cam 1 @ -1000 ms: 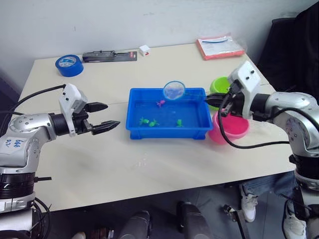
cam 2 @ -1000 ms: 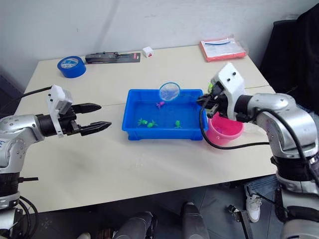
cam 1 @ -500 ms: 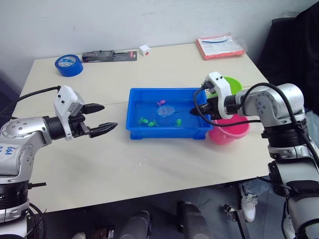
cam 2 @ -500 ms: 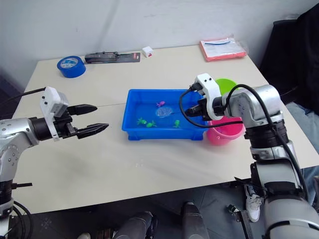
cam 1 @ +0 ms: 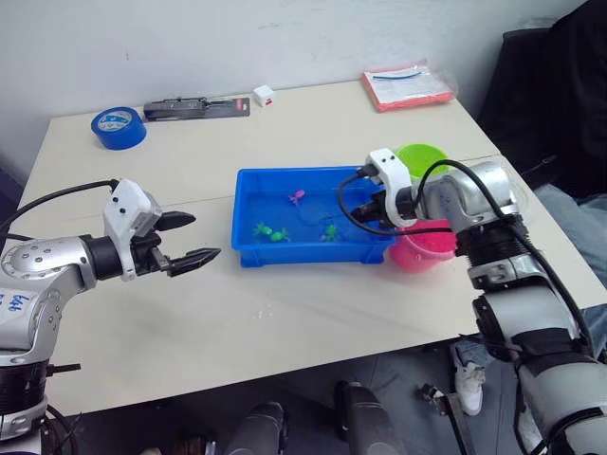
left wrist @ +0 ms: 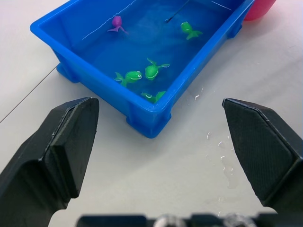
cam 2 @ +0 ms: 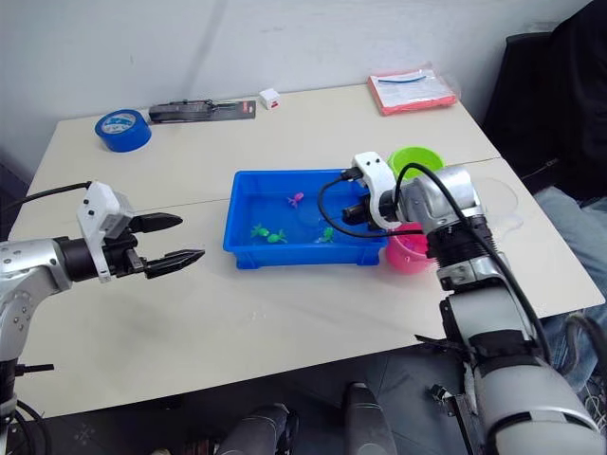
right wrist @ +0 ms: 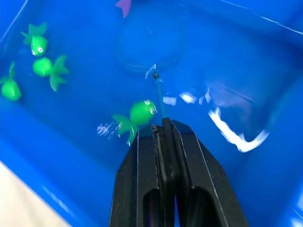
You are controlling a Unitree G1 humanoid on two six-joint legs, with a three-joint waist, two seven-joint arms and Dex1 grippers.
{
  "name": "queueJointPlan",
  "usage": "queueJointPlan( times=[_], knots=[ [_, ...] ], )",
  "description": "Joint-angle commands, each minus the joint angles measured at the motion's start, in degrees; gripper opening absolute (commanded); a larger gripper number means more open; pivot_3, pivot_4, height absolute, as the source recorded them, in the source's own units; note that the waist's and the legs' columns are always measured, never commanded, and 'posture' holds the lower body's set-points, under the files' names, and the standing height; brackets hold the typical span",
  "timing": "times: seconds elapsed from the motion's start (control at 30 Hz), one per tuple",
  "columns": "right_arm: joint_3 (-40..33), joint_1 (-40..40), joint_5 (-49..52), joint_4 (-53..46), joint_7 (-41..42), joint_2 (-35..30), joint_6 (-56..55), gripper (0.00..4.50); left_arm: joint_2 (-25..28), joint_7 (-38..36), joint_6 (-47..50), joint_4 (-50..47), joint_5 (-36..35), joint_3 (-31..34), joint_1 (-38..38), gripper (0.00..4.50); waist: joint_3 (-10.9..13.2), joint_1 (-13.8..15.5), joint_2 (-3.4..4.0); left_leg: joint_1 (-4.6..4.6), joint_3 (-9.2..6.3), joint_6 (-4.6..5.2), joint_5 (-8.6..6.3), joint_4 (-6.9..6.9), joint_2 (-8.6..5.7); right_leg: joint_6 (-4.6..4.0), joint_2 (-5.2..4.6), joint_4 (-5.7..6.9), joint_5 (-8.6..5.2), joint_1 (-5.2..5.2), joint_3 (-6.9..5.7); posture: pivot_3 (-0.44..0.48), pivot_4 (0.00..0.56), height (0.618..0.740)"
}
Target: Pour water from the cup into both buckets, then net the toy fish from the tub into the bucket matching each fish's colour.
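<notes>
From the head views, the right gripper (cam 1: pixel 358 201) reaches over the blue tub (cam 1: pixel 248 248), and its fingers pinch the thin stick of the net (right wrist: pixel 150 49). The pink bucket (cam 1: pixel 417 255) sits just under that arm, and the green bucket (cam 1: pixel 424 157) is just behind it. A clear cup (cam 2: pixel 501 201) stands on the far side of the arm, away from the tub. I cannot tell if the buckets have water in them. Far off on the other side, the left gripper (cam 1: pixel 187 238) hangs above the table with its fingers spread wide and nothing in them.

From the left wrist view, the tub lies right in front of the spread fingers (left wrist: pixel 61 142). Inside it swim four green fish (left wrist: pixel 151 71) and one pink fish (left wrist: pixel 116 21). So lots of fish are not yet caught.

From the right wrist view, the fingers are pressed tight on the stick. The net hoop is down in the water just ahead of the fingertips, and it looks empty. One green fish (right wrist: pixel 141 113) floats very close to the fingertips. The pink fish tail (right wrist: pixel 124 5) peeks in past the hoop. I think the scooping part is in hand, and all five fish I can see are left to move.
</notes>
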Motion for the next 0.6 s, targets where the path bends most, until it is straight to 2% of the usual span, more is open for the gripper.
queueJointPlan(
  times=[0.03, 0.27, 0.6],
  knots=[
    [-2.4, -2.2, -1.2, 2.1, -1.0, 1.8, -3.5, 0.78, 0.8, 0.5, -0.4, -2.9, -0.8, 2.4, 0.8, 4.5, 0.0, 0.0, 0.0, 0.0, 0.01, 0.0, 0.0, 0.0, -0.02, 0.0, -0.01, 0.0, 0.0, 0.0, 0.0, 0.0, 0.15, 0.74],
    [-4.1, -3.0, -2.6, 4.6, -2.2, 4.8, -7.6, 0.78, 1.1, 0.8, 0.3, -4.1, -1.3, 3.5, 1.5, 4.5, 0.0, -0.3, 0.01, 0.0, 0.01, 0.0, 0.0, 0.0, 0.0, 0.0, 0.01, 0.02, 0.0, -0.01, 0.0, 0.0, 0.15, 0.74],
    [-6.6, 0.0, -1.4, -6.3, -2.1, 3.8, -6.1, 0.78, -0.1, 1.2, -0.3, -4.0, -1.2, 2.2, 0.6, 4.5, 0.0, -0.3, 0.01, 0.0, 0.0, 0.0, 0.0, 0.0, 0.0, 0.0, 0.01, 0.02, 0.0, -0.01, -0.01, 0.0, 0.15, 0.74]
  ],
)
